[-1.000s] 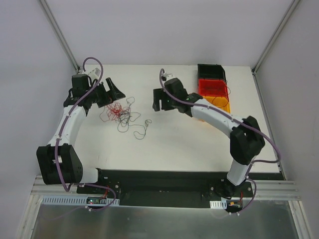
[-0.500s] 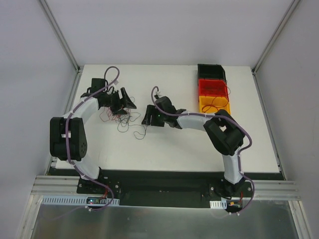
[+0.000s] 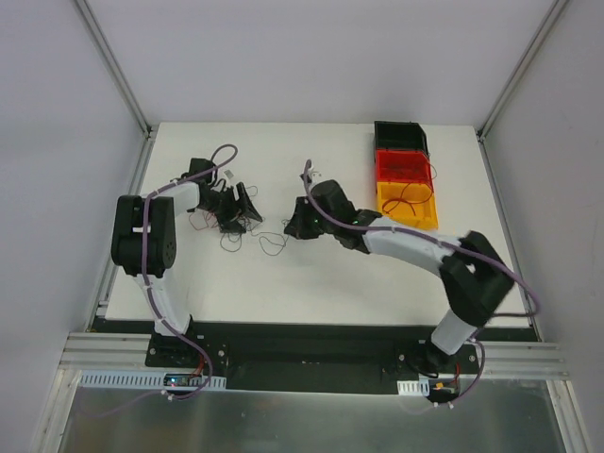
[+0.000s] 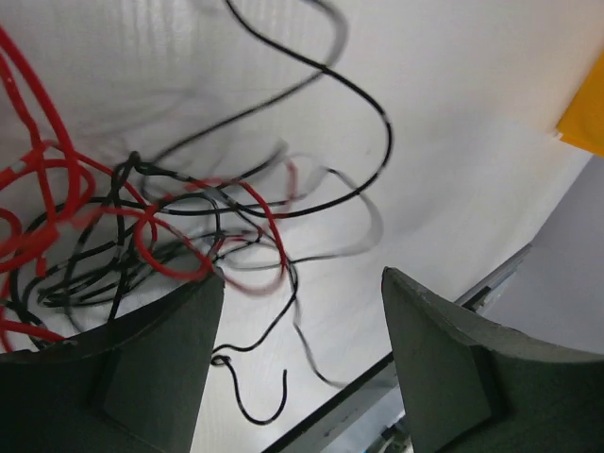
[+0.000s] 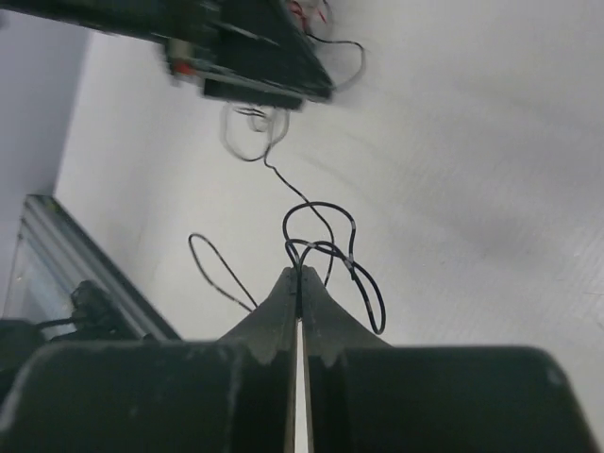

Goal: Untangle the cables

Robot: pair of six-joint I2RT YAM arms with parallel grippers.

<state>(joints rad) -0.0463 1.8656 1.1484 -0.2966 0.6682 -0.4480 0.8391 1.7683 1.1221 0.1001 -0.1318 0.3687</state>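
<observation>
Swung in from both sides since a second back, then dropped low onto the mess. Cables (image 3: 226, 222) lying mid-left on table (image 3: 377, 283): red-and-black tangle, one black strand (image 3: 274, 243) trailing right. Left gripper (image 3: 236, 208) with jaws parted, straddling the tangle's edge, nothing pinched yet. Right gripper (image 3: 294, 225) with jaws clenched, tips apparently nipping the black strand's loop, going by the wrist view.

Step judged: pulling that strand free of the clump. To do well:
- Close left jaws on the red clump first as an anchor, else the whole tangle likely drags along.
- Keep the right pinch and draw slowly rightward and toward the near edge, low over the table.
- Watch for slip, since the wire is very thin.

Room: plenty of bare table right of and nearer than right gripper. Bins (image 3: 382, 198) at far right, well apart, best kept clear of. Left arm folded tight beside the left table edge, little room there, so no pulling leftward.
</observation>
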